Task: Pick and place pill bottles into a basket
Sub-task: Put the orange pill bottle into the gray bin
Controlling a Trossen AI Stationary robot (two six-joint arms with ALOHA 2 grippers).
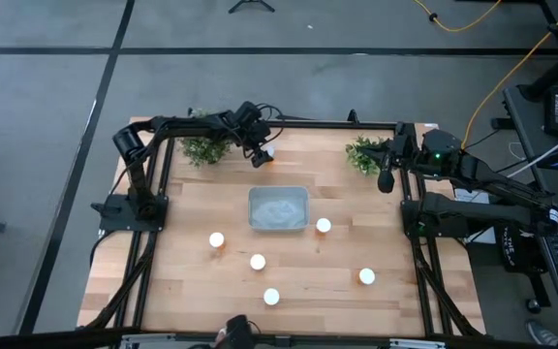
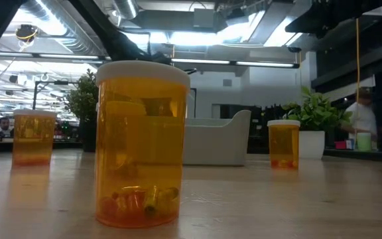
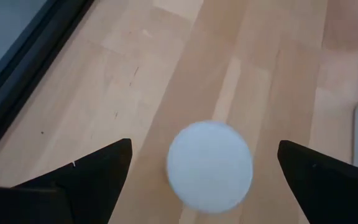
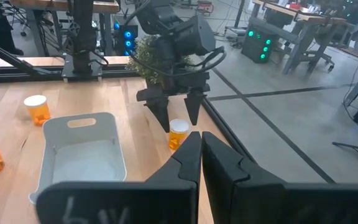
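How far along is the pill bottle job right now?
Nothing is done yet: the basket looks empty. In hand: the left end effector hovers open over the bottle by the far edge, not gripping it. Left: all six, including five standing bottles at and. The right end effector waits shut at the right side.

Glossy translucent amber plastic pill bottles (image 2: 142, 143), matt pale plastic basket (image 1: 279, 209), smooth light wood table (image 1: 192, 281).
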